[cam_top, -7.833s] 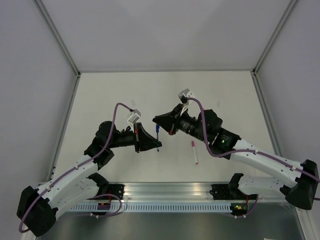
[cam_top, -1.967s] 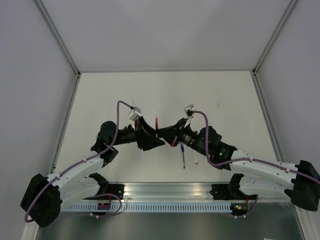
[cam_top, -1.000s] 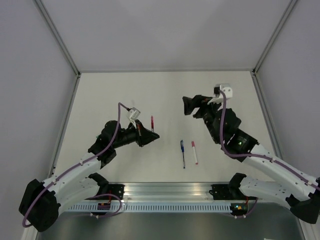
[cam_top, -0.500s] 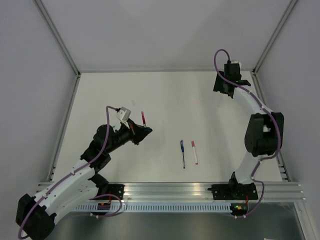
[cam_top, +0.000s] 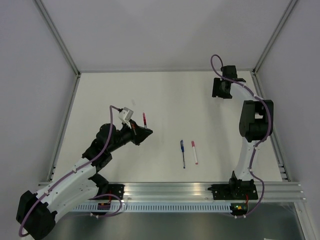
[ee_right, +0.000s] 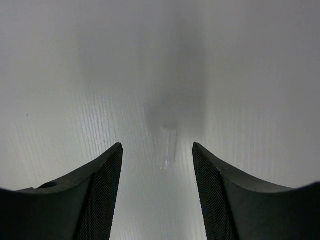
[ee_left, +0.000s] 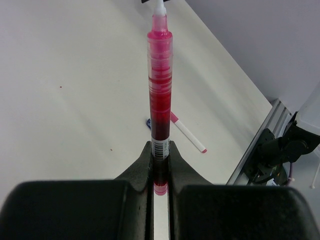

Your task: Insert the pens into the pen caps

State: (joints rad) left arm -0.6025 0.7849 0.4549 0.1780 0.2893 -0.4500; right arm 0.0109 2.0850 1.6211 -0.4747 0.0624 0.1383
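Observation:
My left gripper (cam_top: 145, 131) (ee_left: 160, 151) is shut on the lower end of a red pen (cam_top: 144, 119) (ee_left: 160, 95), which points away from it with the tip uncovered. A blue pen (cam_top: 182, 153) and a white pen with reddish ends (cam_top: 194, 152) (ee_left: 187, 132) lie side by side on the table. My right gripper (cam_top: 220, 92) (ee_right: 157, 150) hangs over the table's far right part with its fingers apart. A small translucent pen cap (ee_right: 169, 144) lies on the table between them, touching neither finger.
The back right corner post (cam_top: 254, 73) and the right wall stand close to the right gripper. An aluminium rail (cam_top: 170, 192) with both arm bases runs along the near edge. The right arm's base (ee_left: 278, 150) shows in the left wrist view.
The right arm has swung from the table's middle to the far right back and now points down at a cap. The left gripper has taken the red pen, and the blue pen has been laid on the table.

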